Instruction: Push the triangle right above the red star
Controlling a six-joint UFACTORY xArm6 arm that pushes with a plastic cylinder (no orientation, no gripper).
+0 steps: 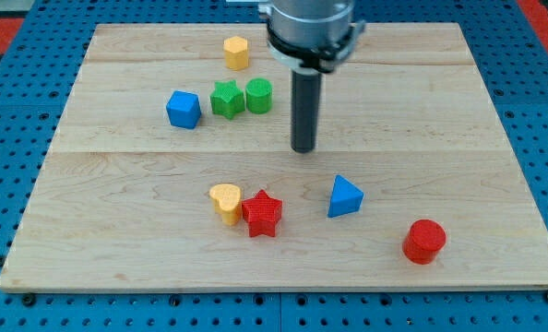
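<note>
A blue triangle (pixel 344 196) lies on the wooden board, right of centre and toward the view's bottom. A red star (pixel 262 214) lies to its left, slightly lower, touching a yellow heart (pixel 226 202) on the star's left. My tip (pixel 303 148) stands above the gap between the star and the triangle, closer to the triangle, up and to its left, and apart from both.
A red cylinder (pixel 425 241) sits at the lower right. A blue cube (pixel 184 109), a green star (pixel 226 99) and a green cylinder (pixel 258 95) form a row at the upper left. A yellow block (pixel 236 53) is near the top edge.
</note>
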